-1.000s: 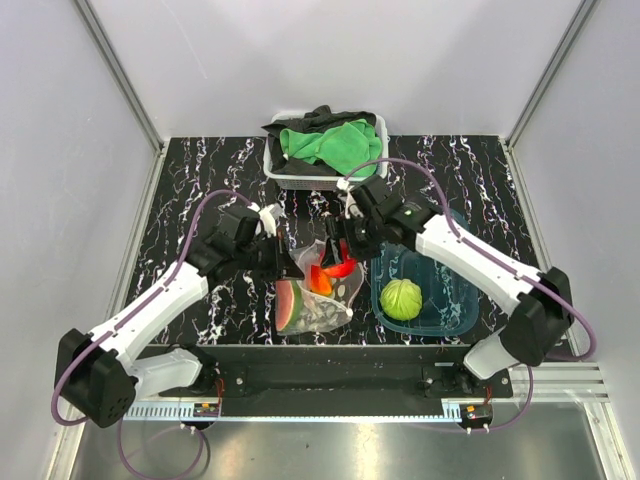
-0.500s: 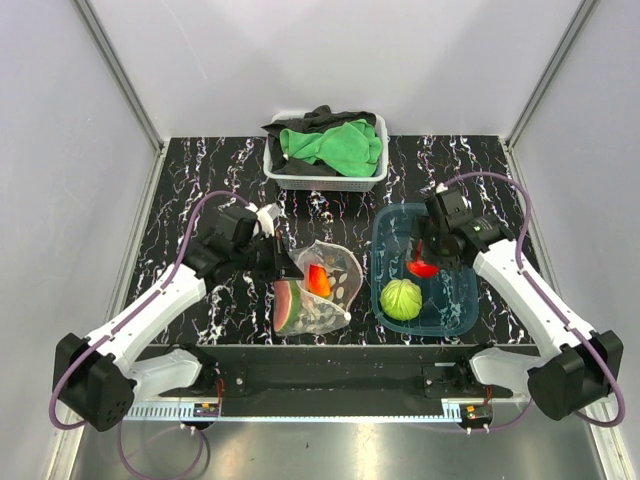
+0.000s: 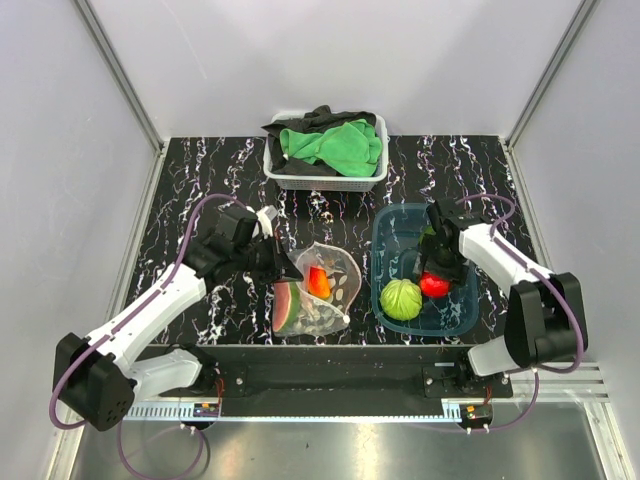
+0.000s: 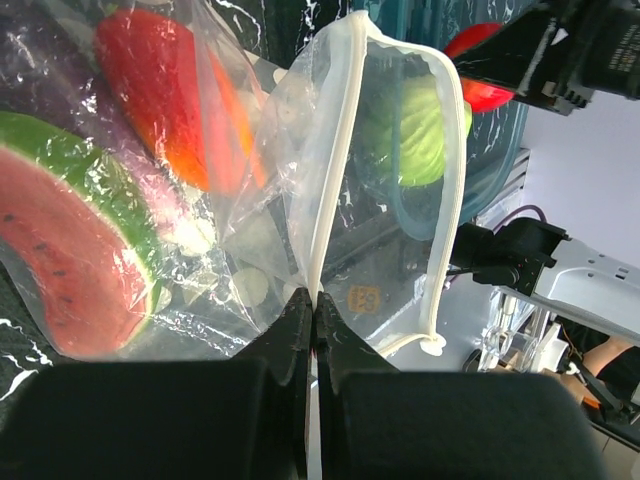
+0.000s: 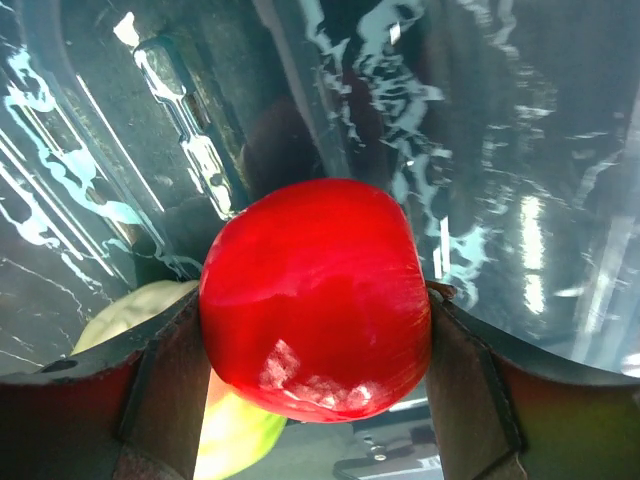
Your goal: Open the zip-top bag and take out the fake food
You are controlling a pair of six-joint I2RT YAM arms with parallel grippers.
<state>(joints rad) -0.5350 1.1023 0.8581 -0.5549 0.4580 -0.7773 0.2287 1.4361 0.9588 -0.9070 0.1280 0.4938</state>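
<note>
Top view: the right claw (image 3: pixel 436 276), at the mouth of the zip-top bag (image 3: pixel 330 290) a second ago, has carried the red round fruit (image 3: pixel 434 285) into the teal tub (image 3: pixel 377 255), beside the green leafy ball (image 3: pixel 401 299). Left wrist: the left claw (image 4: pixel 312 305) stays pinched shut on the bag's zip strip (image 4: pixel 335 150), keeping the mouth agape on the worktop (image 4: pixel 15 330), with the watermelon slice (image 4: pixel 60 260) inside. Right wrist: the fruit sits clamped between wide-set fingers (image 5: pixel 165 380) over the tub floor, so release looks next.

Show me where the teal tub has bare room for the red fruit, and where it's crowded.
Free: in the teal tub, the far-left part; a patch at its near-right corner. Crowded: the near-left corner, filled by the green leafy ball, with the fruit beside it.
</note>
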